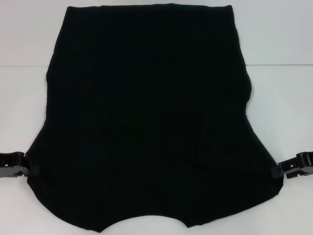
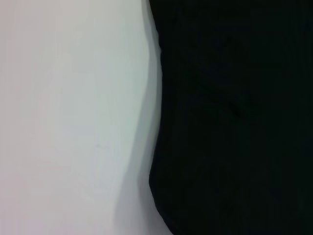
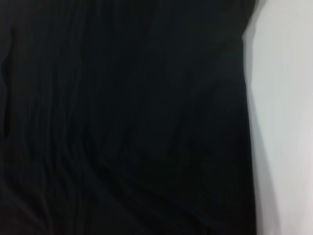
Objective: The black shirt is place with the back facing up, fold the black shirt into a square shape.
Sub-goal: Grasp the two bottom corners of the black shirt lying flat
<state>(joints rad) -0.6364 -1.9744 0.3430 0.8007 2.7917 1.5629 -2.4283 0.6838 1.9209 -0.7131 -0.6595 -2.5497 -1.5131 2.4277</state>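
One black shirt (image 1: pixel 146 112) lay spread flat over the middle of the white table (image 1: pixel 24 39), plain side up; no letters, label or brand mark could be read anywhere on the cloth in any of the three views. Its straight hem ran along the far edge of the table, and its body widened toward the near edge, where a curved neckline notch dipped at the bottom of the head view. Both side outlines were wavy rather than straight.

Bare white surface lay open on either side of the shirt, broadest toward the far corners and narrowing toward the near corners where the cloth flared outward. The left wrist view showed the shirt's edge (image 2: pixel 234 117) against bare table (image 2: pixel 68 117), with a soft shadow beside the fabric, and the right wrist view showed wrinkled cloth (image 3: pixel 122 117) with a strip of table (image 3: pixel 283 117) alongside.

The left gripper (image 1: pixel 28 168) sat at the shirt's left near corner, touching the fabric edge, and the right gripper (image 1: pixel 278 170) sat at the right near corner in the same way. I could not tell whether either one had closed on the cloth or stood open.
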